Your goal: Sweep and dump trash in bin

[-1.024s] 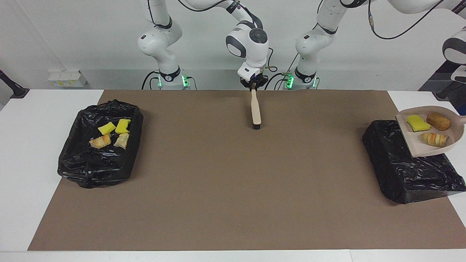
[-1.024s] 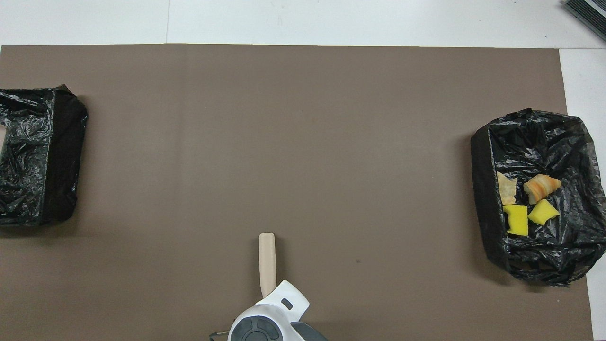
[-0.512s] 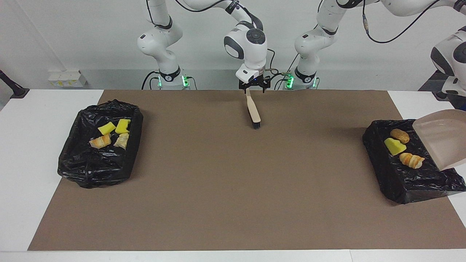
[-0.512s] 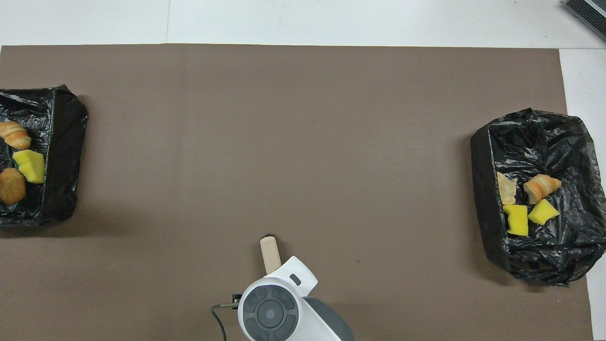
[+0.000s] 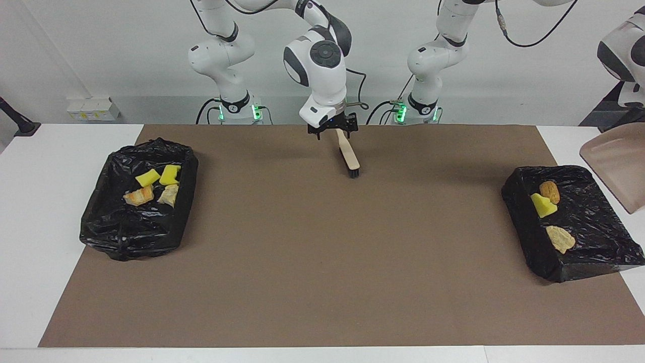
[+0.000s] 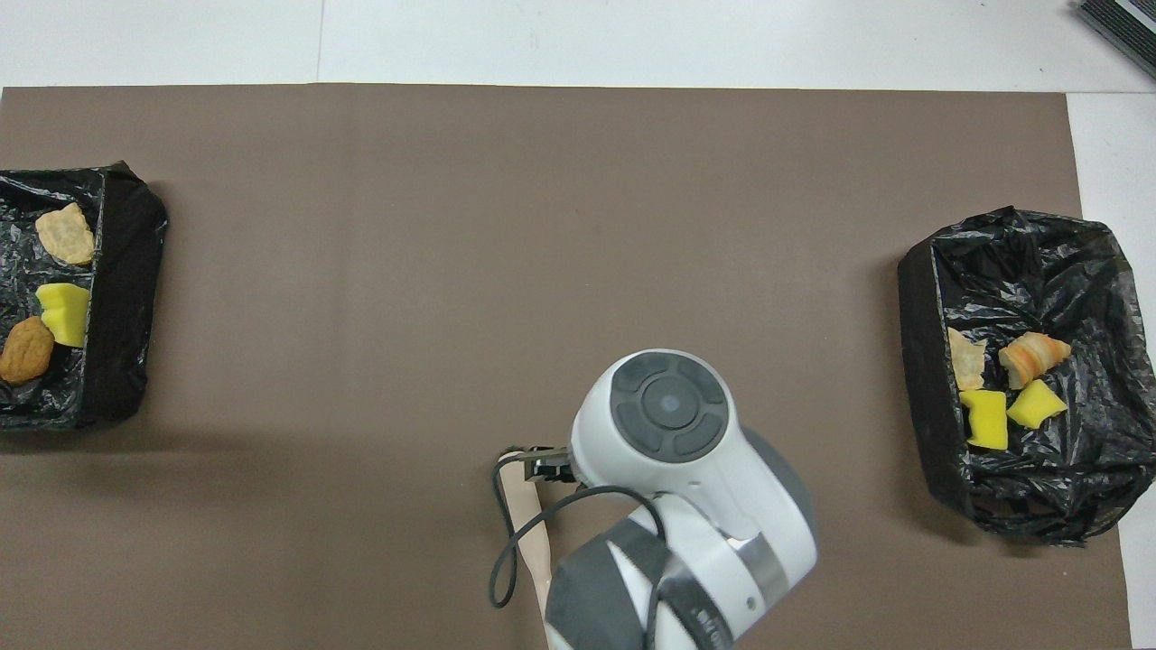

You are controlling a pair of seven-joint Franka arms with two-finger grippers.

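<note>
My right gripper (image 5: 333, 132), jaws spread wide, hangs at upper centre over the brush (image 5: 348, 155). My left gripper is cut off at the right edge; only the dustpan (image 5: 616, 171) shows. The trash (image 5: 544, 204) lies in the bin (image 5: 524, 229) below it.

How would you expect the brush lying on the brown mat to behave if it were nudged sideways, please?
The brush looks stiff: its handle is straight. It probably slides or pivots rather than rolls, since it lies flat on the mat. Its dark bristle end may drag.
</note>
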